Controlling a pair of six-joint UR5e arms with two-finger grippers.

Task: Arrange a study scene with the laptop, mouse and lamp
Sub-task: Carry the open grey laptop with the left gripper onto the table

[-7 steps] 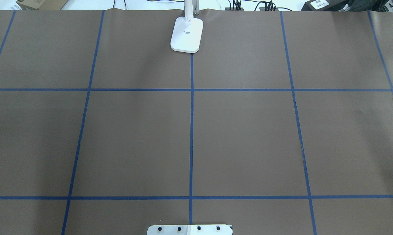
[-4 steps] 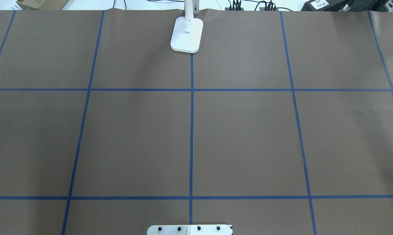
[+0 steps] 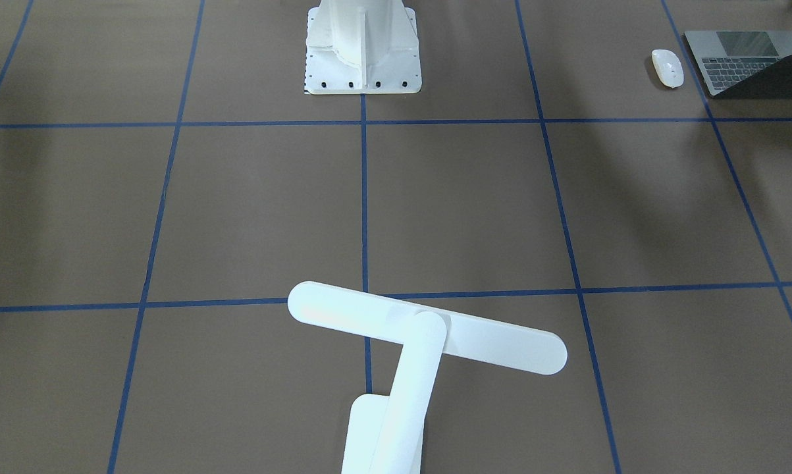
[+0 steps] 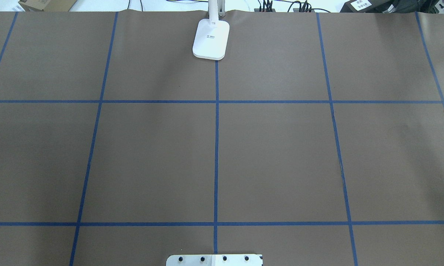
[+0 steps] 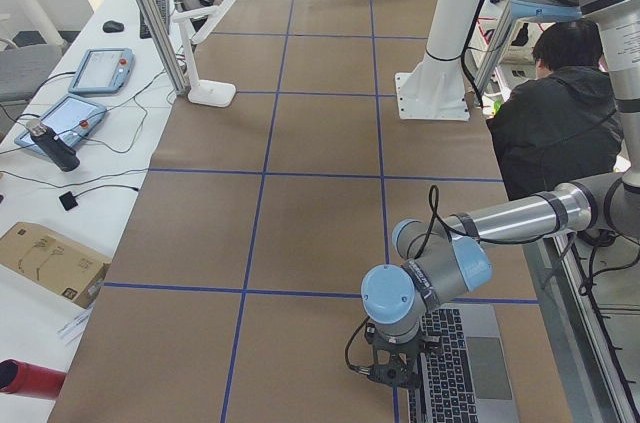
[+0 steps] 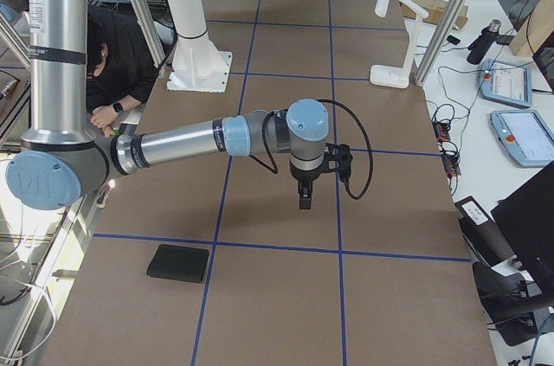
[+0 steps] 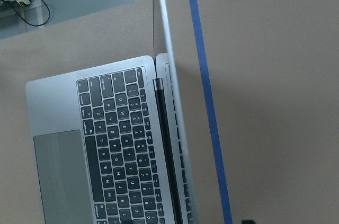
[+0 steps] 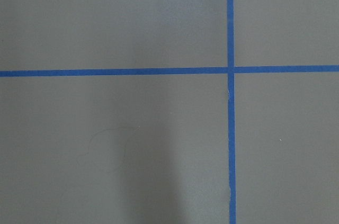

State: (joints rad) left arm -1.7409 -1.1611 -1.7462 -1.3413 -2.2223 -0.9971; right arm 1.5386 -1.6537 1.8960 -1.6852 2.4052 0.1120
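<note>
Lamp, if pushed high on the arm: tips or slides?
Probably tips: the lamp stands tall on a small rectangular base. Its long bar head reaches well past the base, so it is likely top-heavy. Pushing low at the base should slide it.

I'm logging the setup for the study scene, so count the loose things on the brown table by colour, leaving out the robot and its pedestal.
White: 2, the mouse and the lamp
Grey: 1, the laptop
Black: 1, the square mat
Total: 4
</note>
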